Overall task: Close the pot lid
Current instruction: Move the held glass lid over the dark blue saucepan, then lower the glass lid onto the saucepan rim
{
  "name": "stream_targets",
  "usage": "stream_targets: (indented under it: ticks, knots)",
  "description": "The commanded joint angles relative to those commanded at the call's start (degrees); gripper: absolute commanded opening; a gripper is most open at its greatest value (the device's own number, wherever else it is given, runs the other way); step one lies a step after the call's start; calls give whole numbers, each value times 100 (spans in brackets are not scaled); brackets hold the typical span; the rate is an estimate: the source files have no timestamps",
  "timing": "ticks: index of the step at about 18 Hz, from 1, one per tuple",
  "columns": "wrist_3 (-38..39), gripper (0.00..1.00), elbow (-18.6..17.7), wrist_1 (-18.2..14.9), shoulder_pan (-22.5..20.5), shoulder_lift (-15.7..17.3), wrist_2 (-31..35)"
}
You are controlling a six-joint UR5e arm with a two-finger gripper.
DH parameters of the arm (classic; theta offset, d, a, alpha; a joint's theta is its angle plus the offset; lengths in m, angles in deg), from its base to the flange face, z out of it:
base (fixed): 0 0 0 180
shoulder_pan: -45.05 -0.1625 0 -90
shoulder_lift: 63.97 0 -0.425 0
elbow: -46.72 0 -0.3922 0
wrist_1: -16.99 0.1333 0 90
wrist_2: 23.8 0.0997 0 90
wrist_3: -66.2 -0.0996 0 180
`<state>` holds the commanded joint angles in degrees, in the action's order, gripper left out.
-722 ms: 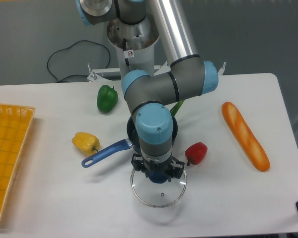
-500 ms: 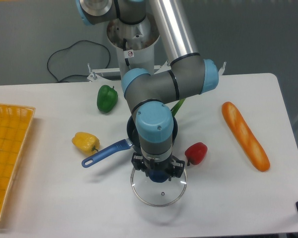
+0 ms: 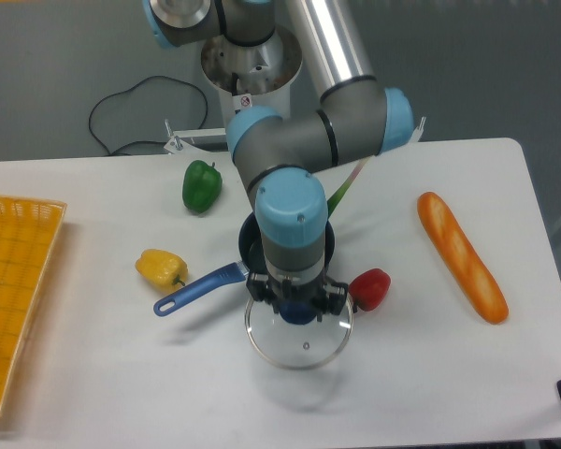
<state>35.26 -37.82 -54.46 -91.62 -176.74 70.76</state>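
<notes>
The dark pot (image 3: 247, 249) sits at the table's middle, mostly hidden behind my wrist, its long blue handle (image 3: 197, 289) pointing to the front left. The clear glass lid (image 3: 299, 341) with a metal rim hangs just in front of the pot. It is held a little above the table, with its shadow below it. My gripper (image 3: 297, 312) points straight down and is shut on the lid's blue knob.
A red pepper (image 3: 369, 288) lies close to the lid's right side. A yellow pepper (image 3: 161, 267) is left of the pot handle and a green pepper (image 3: 201, 185) is behind it. A bread loaf (image 3: 461, 255) lies at the right, a yellow basket (image 3: 17, 297) at the left edge.
The gripper has risen with the lid and shifted slightly toward the pot. The lid was already off the table, and its shadow still shows apart from it.
</notes>
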Motion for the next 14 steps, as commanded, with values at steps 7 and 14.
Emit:
stream_targets:
  ticks: [7, 14]
  knots:
    - [-158, 55, -572, -289, 70, 501, 520]
    - [-184, 55, -906, -826, 167, 897, 933]
